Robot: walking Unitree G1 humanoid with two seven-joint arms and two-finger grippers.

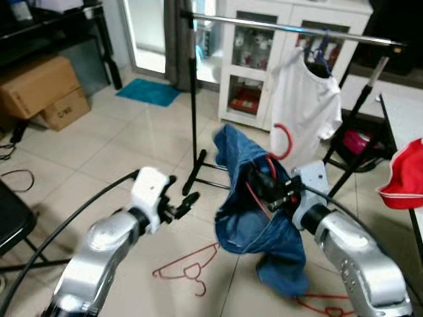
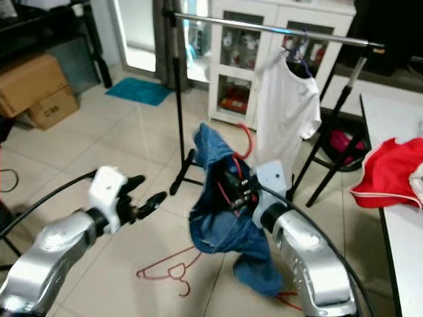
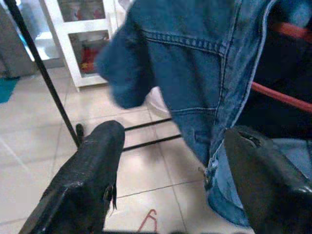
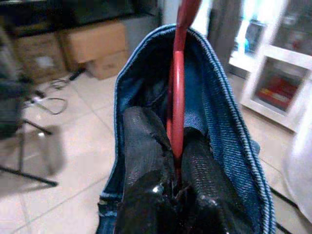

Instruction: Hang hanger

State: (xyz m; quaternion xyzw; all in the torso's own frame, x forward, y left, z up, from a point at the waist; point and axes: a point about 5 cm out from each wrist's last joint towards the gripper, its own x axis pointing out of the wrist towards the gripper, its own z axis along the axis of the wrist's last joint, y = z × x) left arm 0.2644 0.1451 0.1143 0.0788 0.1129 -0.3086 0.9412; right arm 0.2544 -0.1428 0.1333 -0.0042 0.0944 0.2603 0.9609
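Note:
A red hanger [image 4: 178,83] carries a blue denim garment [image 1: 248,198], and my right gripper [image 1: 268,188] is shut on the hanger's wire in front of the clothes rack. The hanger's red hook [image 1: 285,140] curls up near a white T-shirt [image 1: 304,105] that hangs on the metal rail [image 1: 291,28]. My left gripper [image 1: 180,205] stands open to the left of the denim, a little apart from it, with nothing between its fingers [image 3: 87,180].
Two more red hangers [image 1: 185,267] lie on the tiled floor, one under the denim at the right [image 1: 324,305]. The rack's black legs [image 1: 193,99] stand ahead. Cardboard boxes [image 1: 43,89] sit far left, a white cabinet [image 1: 264,59] behind, red cloth [image 1: 404,177] on a table at right.

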